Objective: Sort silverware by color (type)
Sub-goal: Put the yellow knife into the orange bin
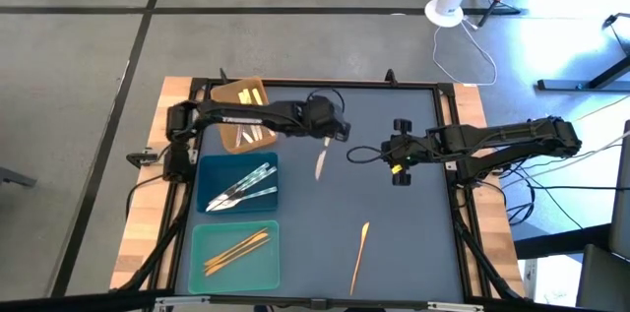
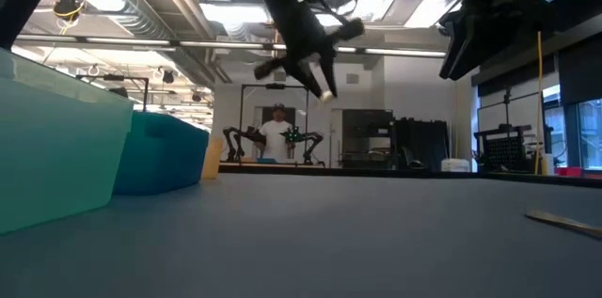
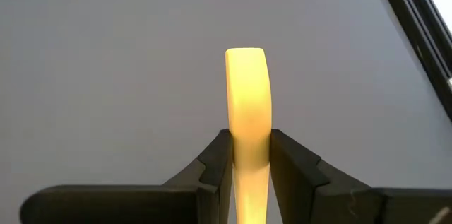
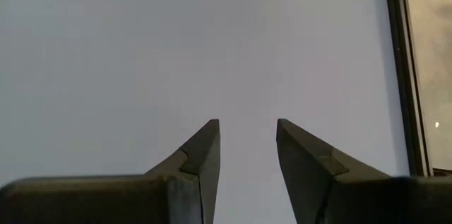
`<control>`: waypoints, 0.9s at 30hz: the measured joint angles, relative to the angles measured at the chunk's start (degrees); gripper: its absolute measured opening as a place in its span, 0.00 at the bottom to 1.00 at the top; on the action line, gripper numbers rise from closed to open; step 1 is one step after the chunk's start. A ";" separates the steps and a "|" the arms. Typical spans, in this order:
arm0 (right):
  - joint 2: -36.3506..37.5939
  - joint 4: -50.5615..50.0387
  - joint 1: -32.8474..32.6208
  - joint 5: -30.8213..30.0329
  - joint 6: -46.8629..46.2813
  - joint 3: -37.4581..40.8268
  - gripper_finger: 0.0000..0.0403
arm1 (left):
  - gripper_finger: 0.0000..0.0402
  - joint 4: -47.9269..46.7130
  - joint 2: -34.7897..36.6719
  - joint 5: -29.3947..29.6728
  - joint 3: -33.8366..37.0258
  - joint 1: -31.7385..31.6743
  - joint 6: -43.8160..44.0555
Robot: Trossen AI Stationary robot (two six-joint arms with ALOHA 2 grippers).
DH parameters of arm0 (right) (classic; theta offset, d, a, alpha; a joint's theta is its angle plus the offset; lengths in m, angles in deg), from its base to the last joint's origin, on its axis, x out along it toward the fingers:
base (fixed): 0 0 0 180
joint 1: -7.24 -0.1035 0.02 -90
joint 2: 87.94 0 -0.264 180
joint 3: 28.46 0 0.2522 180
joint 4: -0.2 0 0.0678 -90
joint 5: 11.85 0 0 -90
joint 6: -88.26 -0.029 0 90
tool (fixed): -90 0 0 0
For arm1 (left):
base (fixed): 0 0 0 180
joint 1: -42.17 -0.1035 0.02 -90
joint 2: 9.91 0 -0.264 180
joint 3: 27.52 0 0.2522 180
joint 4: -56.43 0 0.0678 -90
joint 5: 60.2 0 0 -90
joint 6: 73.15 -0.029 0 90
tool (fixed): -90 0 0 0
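Note:
My left gripper [image 1: 328, 135] [image 3: 248, 133] hangs over the middle of the grey mat, shut on a yellow-handled utensil [image 1: 320, 162]. The low view shows it [image 2: 320, 77] high above the table. Its silver end sticks out from the fingers. My right gripper [image 1: 397, 155] [image 4: 247, 121] hovers open to the right of it, over bare mat, touching nothing. One orange-gold utensil [image 1: 361, 253] [image 2: 564, 223] lies flat on the mat near the front edge. Other utensils lie in three trays on the left. My left gripper pinches the utensil's yellow handle [image 3: 248, 146] between its two fingers. The handle runs along the fingers, and its rounded free end [image 3: 246, 61] sticks out past the fingertips. The utensil is lifted clear of the table.
Along the left side stand a brown tray [image 1: 228, 135] with yellow-handled pieces, a blue tray [image 1: 212, 169] with silver ones and a teal tray [image 1: 202, 238] [image 2: 56, 157] with orange-gold ones. A black frame [image 1: 448, 105] rims the mat. A person stands far behind the table [image 2: 278, 133].

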 joint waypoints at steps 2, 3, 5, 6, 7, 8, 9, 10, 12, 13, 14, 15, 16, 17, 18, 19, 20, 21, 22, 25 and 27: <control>0.00 -0.11 0.00 0.02 0.02 0.00 0.31 | 0.18 -1.95 1.82 0.54 0.00 -1.00 -1.44; 0.00 -0.02 0.00 0.08 -0.02 0.00 0.31 | 0.18 -2.83 2.97 0.66 0.00 -1.63 -1.88; 0.00 -0.11 0.00 0.36 -0.01 0.00 0.31 | 0.18 -5.27 5.16 1.52 -0.04 -2.90 -2.96; 0.00 0.01 0.00 0.76 -0.01 0.00 0.31 | 0.18 -6.88 6.25 1.92 -0.04 -3.55 -3.51; 0.00 -0.06 0.00 1.18 -0.02 0.00 0.31 | 0.18 -8.29 7.39 2.61 -0.04 -4.20 -4.02; 0.00 -0.04 0.00 1.50 -0.02 0.00 0.31 | 0.18 -9.52 8.61 3.19 -0.04 -4.81 -4.56; 0.00 0.07 0.00 1.61 -0.02 0.00 0.31 | 0.18 -11.06 9.75 3.89 -0.04 -5.43 -4.80; 0.00 0.04 0.00 1.70 -0.02 0.00 0.31 | 0.18 -12.69 11.10 4.82 -0.04 -6.08 -5.17; 0.00 0.04 0.00 1.79 -0.02 0.00 0.31 | 0.18 -15.42 13.29 6.17 -0.04 -7.38 -6.19; 0.00 0.05 0.00 1.79 -0.02 0.00 0.31 | 0.18 -16.70 14.49 6.60 -0.04 -8.10 -6.32; 0.00 0.06 0.00 1.81 -0.01 0.00 0.31 | 0.18 -18.59 15.59 6.83 -0.04 -8.91 -6.34; 0.00 0.04 0.00 1.83 0.00 0.00 0.31 | 0.18 -20.26 16.40 7.36 -0.04 -9.56 -6.39; 0.00 0.08 0.00 1.84 -0.01 0.00 0.31 | 0.18 -21.46 17.31 7.69 -0.04 -10.29 -6.80; 0.00 0.12 0.00 1.87 -0.01 0.00 0.31 | 0.18 -23.02 18.16 7.98 -0.04 -11.06 -7.44; 0.00 0.13 0.00 1.96 -0.02 0.00 0.31 | 0.18 -24.99 18.80 8.45 -0.04 -11.73 -7.73; 0.00 0.20 0.00 2.03 -0.02 0.00 0.31 | 0.18 -26.82 19.36 8.73 -0.04 -12.34 -7.89; 0.00 0.26 0.00 2.03 0.00 0.00 0.31 | 0.18 -28.32 19.74 8.77 -0.04 -13.03 -8.11; 0.00 0.26 0.00 2.04 -0.01 0.00 0.31 | 0.18 -29.98 19.95 8.78 -0.04 -13.79 -8.41; 0.00 0.31 0.00 2.08 0.00 0.00 0.31 | 0.18 -31.83 19.97 8.74 -0.04 -14.44 -8.88; 0.00 0.37 0.00 2.10 0.00 0.00 0.31 | 0.18 -35.20 19.92 9.28 0.20 -16.38 -9.19; 0.00 0.45 0.00 2.09 0.00 0.00 0.31 | 0.18 -35.26 20.02 9.81 1.75 -17.38 -10.00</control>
